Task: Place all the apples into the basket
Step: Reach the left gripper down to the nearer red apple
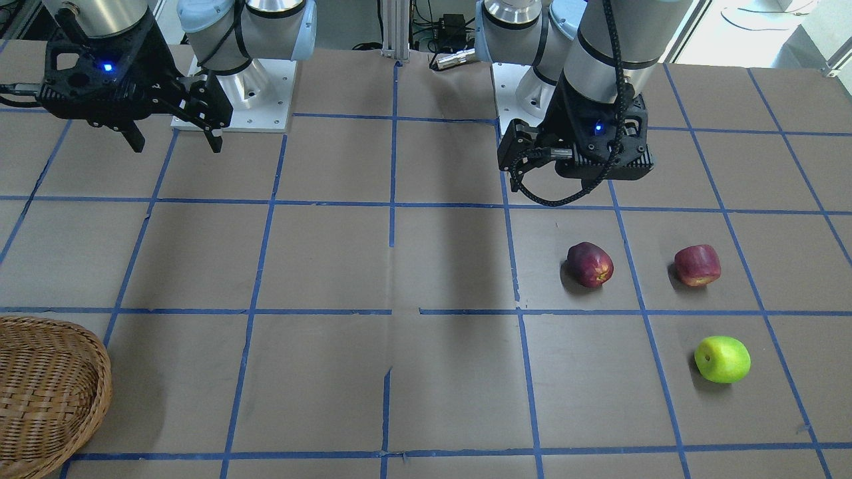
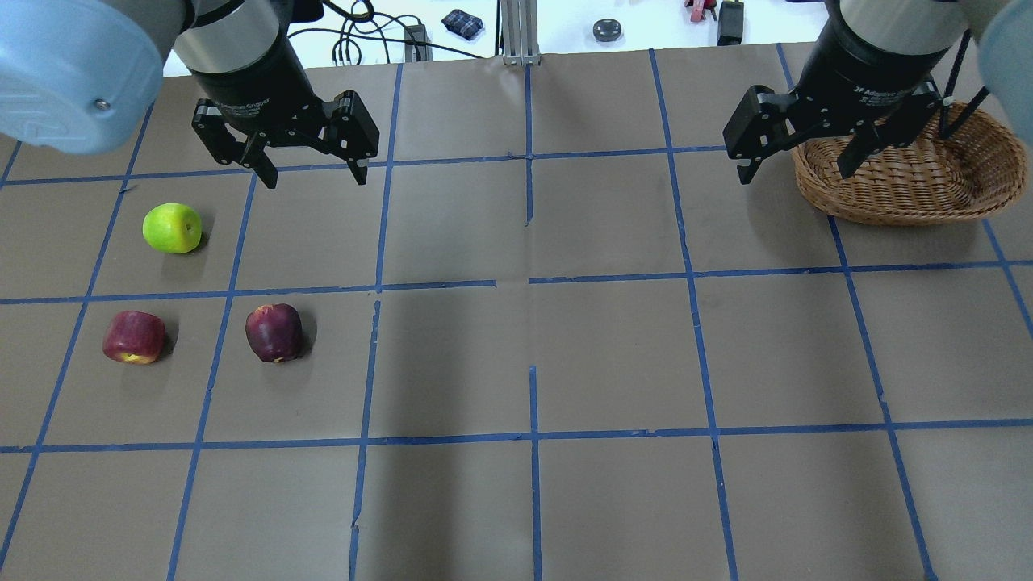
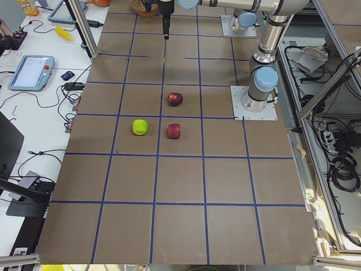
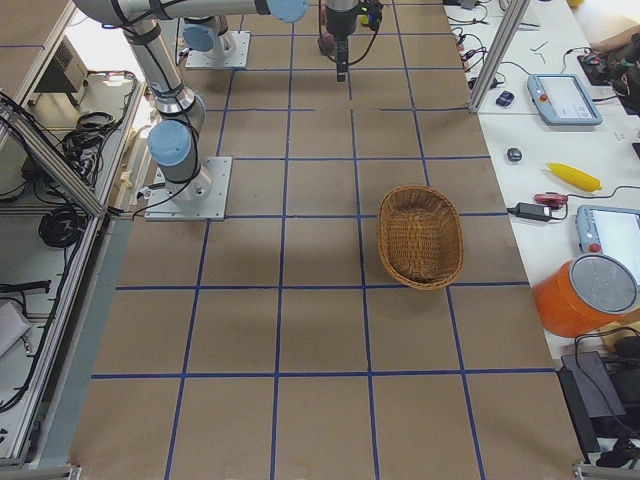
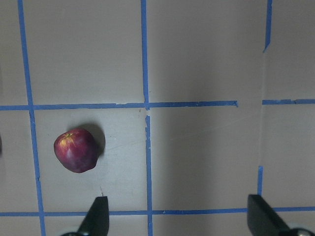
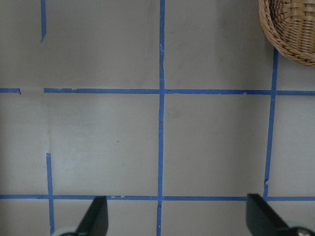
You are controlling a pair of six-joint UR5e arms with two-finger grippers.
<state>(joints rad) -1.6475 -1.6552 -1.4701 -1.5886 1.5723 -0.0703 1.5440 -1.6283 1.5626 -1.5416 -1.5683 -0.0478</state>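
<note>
Three apples lie on the table on my left side: a yellow-green apple (image 2: 172,228), a red apple (image 2: 134,336) and a darker red apple (image 2: 274,332). They also show in the front view: green (image 1: 722,359), red (image 1: 697,265), darker red (image 1: 590,264). My left gripper (image 2: 313,176) hangs open and empty above the table, beyond the apples. Its wrist view shows one red apple (image 5: 76,150) to the left of its open fingers. The wicker basket (image 2: 912,173) stands empty at the far right. My right gripper (image 2: 795,171) is open and empty, beside the basket's left rim (image 6: 275,39).
The table is brown, with a grid of blue tape. The arms' white base plates (image 1: 233,100) stand at the robot's edge. Beyond the far edge lie cables and small items (image 2: 462,22). An orange bucket (image 4: 590,290) and tablets sit on a side bench.
</note>
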